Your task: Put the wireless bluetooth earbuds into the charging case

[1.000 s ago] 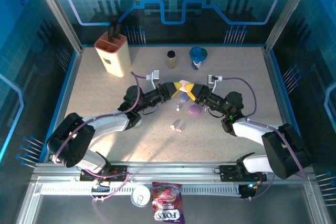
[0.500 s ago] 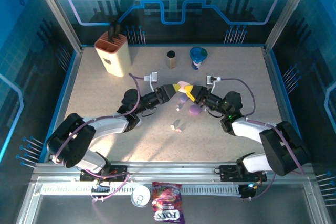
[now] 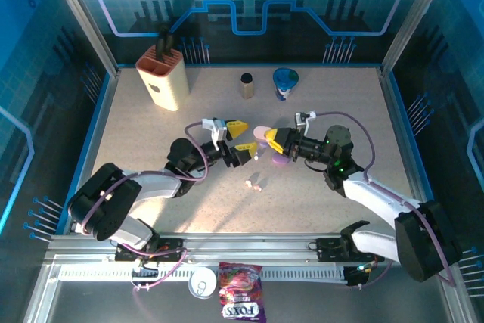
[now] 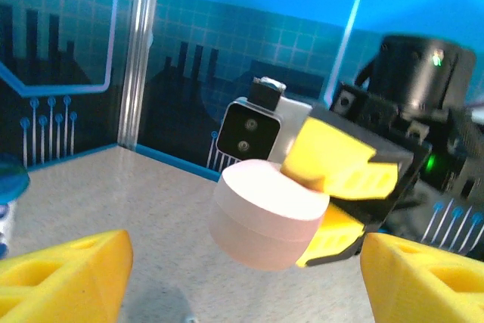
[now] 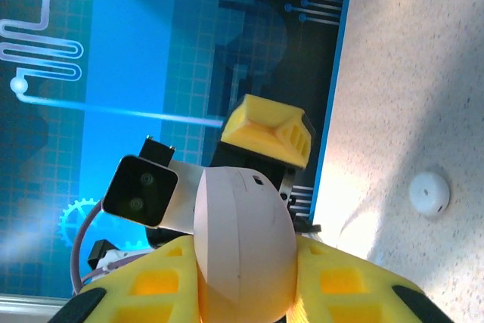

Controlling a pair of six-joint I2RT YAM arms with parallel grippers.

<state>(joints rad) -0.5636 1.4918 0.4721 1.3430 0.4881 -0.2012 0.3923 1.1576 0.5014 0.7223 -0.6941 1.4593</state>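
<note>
Centrally, right end effector (image 3: 270, 139) gripping pink case (image 3: 261, 133) — left end effector (image 3: 240, 140) wide, nearby

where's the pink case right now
In the top view the pink case is mid-table, clamped in the right gripper, facing the open left gripper, just beyond the purple case.

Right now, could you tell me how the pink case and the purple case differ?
The pink case is held off the table, clamped in the right gripper; the purple case lies on the table with no gripper on it. The pink case looks closed in the wrist views; the purple case is too small to tell whether it is closed. Both are small, rounded pebble shapes.
</note>
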